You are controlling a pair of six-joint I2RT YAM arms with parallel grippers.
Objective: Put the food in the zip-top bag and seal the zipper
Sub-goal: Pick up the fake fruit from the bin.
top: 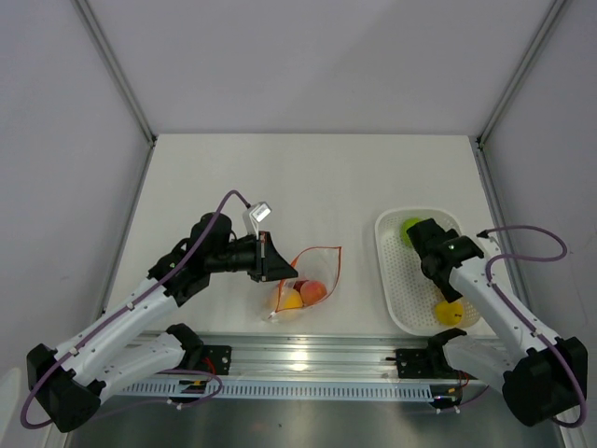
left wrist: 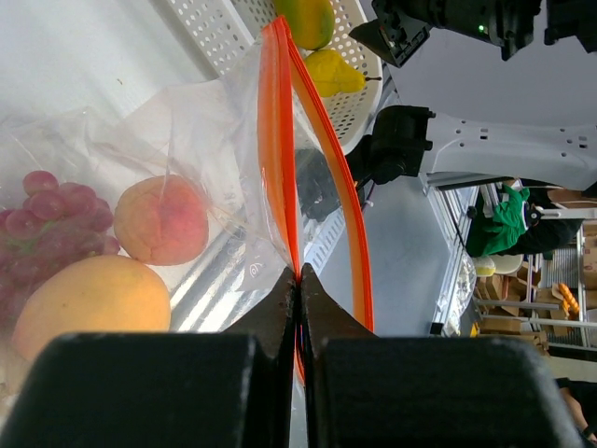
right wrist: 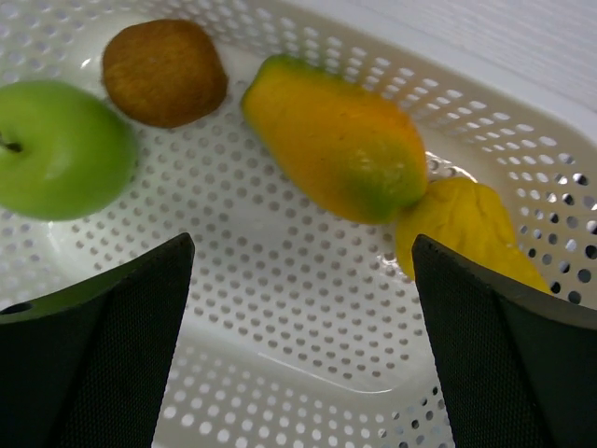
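Zip-top bag [top: 315, 273], part-filled: left gripper [left wrist: 298, 276] pinches its zipper [left wrist: 277, 140]; right gripper [right wrist: 300, 271], spread wide, hovers over food [right wrist: 331, 140] in the tray [right wrist: 522, 131] (loading step), needing a grasp next.

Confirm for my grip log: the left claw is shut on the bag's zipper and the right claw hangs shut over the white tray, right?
Not quite. The right wrist view shows the right claw open over the white tray; the left claw is shut on the zipper.
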